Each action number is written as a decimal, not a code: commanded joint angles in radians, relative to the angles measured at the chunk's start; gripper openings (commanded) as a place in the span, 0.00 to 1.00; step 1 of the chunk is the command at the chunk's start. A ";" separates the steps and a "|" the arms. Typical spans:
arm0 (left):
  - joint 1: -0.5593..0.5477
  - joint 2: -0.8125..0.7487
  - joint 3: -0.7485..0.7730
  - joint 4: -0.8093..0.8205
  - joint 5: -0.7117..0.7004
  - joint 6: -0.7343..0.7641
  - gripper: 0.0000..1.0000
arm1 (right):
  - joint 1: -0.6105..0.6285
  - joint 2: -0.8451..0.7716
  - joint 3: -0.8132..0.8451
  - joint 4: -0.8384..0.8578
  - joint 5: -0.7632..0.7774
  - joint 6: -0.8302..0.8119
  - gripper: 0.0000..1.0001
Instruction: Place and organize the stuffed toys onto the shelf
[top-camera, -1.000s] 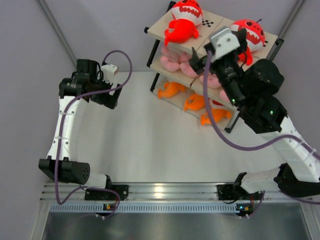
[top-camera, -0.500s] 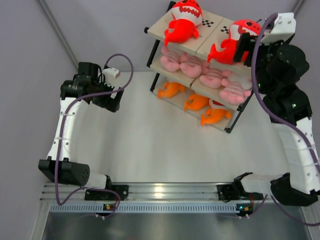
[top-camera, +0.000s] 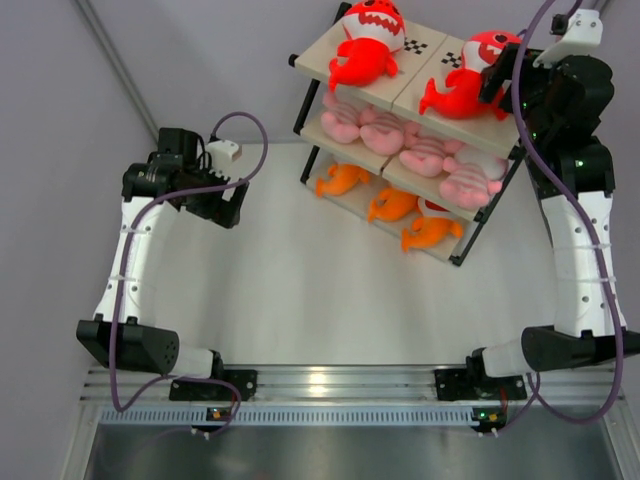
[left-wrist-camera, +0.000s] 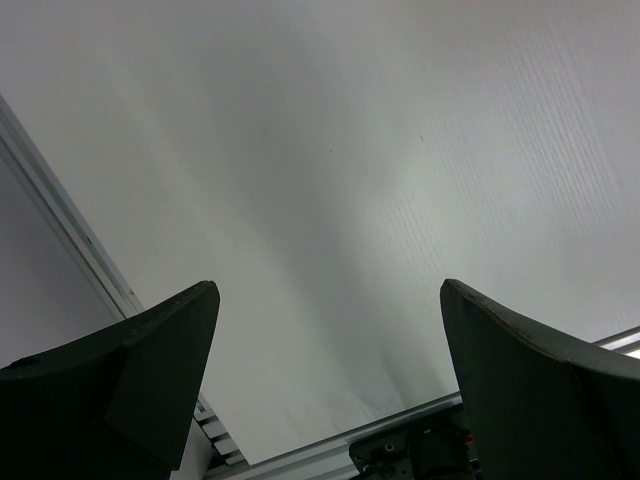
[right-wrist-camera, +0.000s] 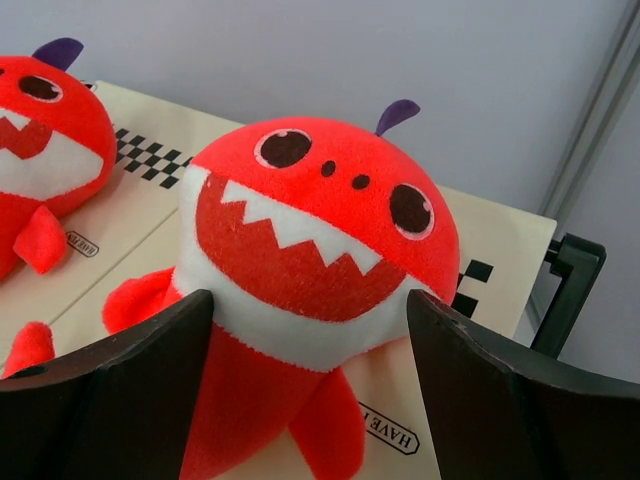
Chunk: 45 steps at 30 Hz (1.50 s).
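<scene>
The shelf (top-camera: 408, 78) stands at the far right. Two red sharks lie on its top board, one on the left (top-camera: 365, 40) and one on the right (top-camera: 465, 85). Pink plushies (top-camera: 425, 155) fill the middle tier and orange sharks (top-camera: 392, 205) the bottom tier. My right gripper (top-camera: 497, 78) is open just right of the right red shark. In the right wrist view this shark (right-wrist-camera: 310, 230) lies between and beyond the spread fingers of the gripper (right-wrist-camera: 308, 296), on the cream board (right-wrist-camera: 140, 200). My left gripper (top-camera: 226, 208) is open and empty over the table, as the left wrist view (left-wrist-camera: 327, 285) shows.
The second red shark (right-wrist-camera: 40, 130) shows at the left of the right wrist view. The shelf's black frame post (right-wrist-camera: 565, 280) is at the right. Grey walls surround the white table (top-camera: 300, 290). A metal rail (top-camera: 330, 385) runs along the near edge.
My right arm swung from in front of the shelf down and to the right. The right red shark shifted slightly back on the top board. The left arm barely moved.
</scene>
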 joint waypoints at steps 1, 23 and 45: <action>-0.003 -0.029 -0.003 0.006 0.007 0.012 0.98 | -0.022 0.011 0.043 0.049 -0.043 0.023 0.78; -0.003 0.035 -0.113 0.074 0.022 0.005 0.98 | -0.188 -0.431 -0.559 0.043 0.494 -0.062 0.99; -0.003 0.071 -0.697 0.942 0.047 -0.149 0.98 | -0.407 -0.532 -1.240 0.236 0.253 0.290 0.99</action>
